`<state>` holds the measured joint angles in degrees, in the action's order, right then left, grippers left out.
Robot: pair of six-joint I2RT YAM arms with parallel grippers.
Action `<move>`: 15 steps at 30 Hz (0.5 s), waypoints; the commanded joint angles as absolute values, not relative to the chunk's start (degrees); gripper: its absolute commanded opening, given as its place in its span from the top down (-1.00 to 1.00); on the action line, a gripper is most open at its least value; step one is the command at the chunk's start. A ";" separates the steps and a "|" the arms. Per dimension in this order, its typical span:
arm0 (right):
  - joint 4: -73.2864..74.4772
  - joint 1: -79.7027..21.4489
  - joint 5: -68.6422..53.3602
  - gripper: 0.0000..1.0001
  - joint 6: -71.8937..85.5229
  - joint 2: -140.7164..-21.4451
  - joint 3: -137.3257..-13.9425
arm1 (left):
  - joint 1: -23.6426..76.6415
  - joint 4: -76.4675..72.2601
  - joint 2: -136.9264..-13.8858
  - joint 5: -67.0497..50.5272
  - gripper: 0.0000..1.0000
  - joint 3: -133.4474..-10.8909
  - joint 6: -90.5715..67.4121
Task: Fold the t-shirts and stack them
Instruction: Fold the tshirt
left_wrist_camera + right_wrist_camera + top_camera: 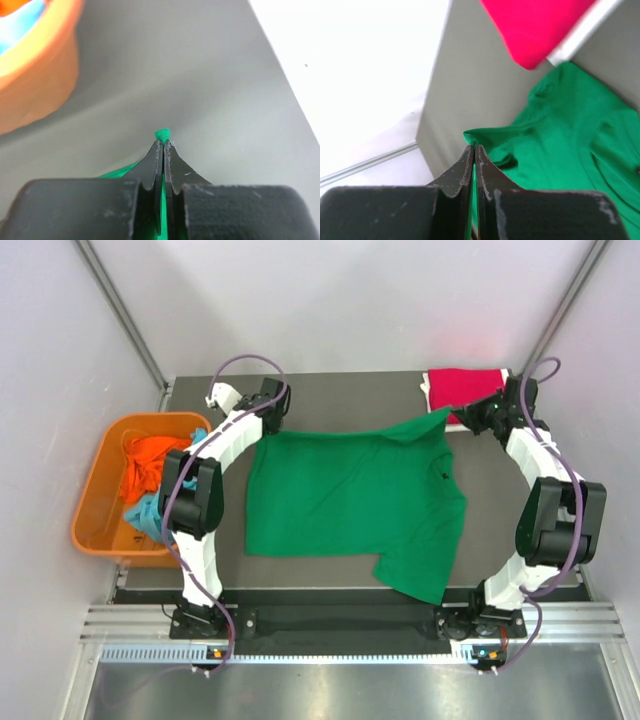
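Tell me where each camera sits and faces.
Top: above, behind the bases, looking down at the table; left arm and right arm show.
Left wrist: looks along the left end effector, shut on the green shirt; tub upper left.
Right wrist: looks along the right end effector, also gripping it, toward the red shirt.
Shared: green shirt.

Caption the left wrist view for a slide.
Left fingers shut on green t-shirt edge, orange tub at upper left.

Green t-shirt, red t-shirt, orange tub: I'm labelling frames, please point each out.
green t-shirt (350, 495), top view, middle of its body
red t-shirt (458, 388), top view, middle of the cloth
orange tub (95, 505), top view, left wall
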<state>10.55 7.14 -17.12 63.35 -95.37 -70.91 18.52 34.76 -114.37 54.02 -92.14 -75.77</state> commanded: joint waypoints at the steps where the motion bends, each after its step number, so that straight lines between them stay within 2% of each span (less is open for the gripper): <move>1: 3.01 6.42 -18.36 1.00 62.05 -94.48 -74.18 | 18.37 26.21 -112.24 55.64 1.00 -92.11 -68.83; 5: -1.04 6.15 -19.51 1.00 61.96 -97.02 -76.02 | 18.28 19.08 -113.20 55.37 1.00 -91.75 -62.77; 15: -4.74 5.63 -20.04 1.00 60.73 -103.18 -79.98 | 16.96 12.92 -119.35 54.93 1.00 -96.41 -54.06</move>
